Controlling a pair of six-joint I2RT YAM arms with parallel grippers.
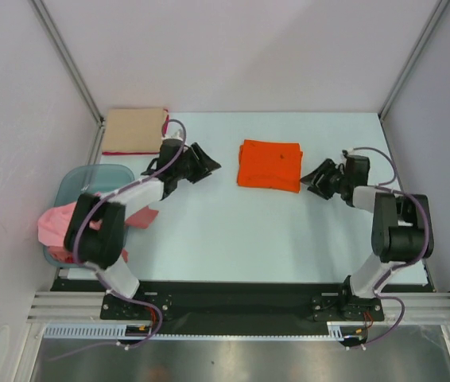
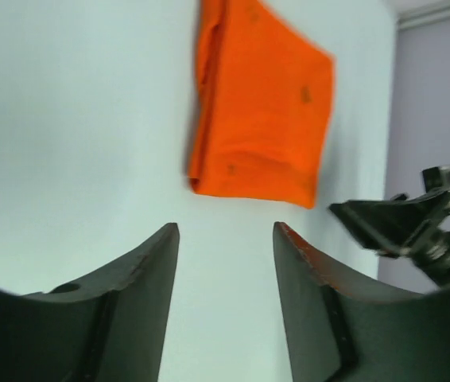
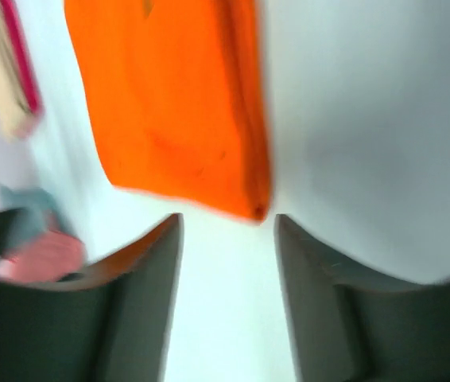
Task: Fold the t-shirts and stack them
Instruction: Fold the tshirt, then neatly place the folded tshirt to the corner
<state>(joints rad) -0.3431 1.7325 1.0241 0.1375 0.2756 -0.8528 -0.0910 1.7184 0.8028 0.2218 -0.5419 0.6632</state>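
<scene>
The orange shirt (image 1: 269, 165) lies folded. Left end effector (image 1: 207, 165) at its 9 o'clock, right end effector (image 1: 312, 178) at 3 (both apart, empty).

Overhead view looks down; both low wrist views face inward, sharing the orange t-shirt (image 2: 261, 103).

Translucent blue-green tub (image 1: 78, 185) at the left edge of the pale table (image 1: 225, 239). Black plate (image 1: 241, 296) along near edge. Plain grey walls (image 1: 241, 48).
</scene>
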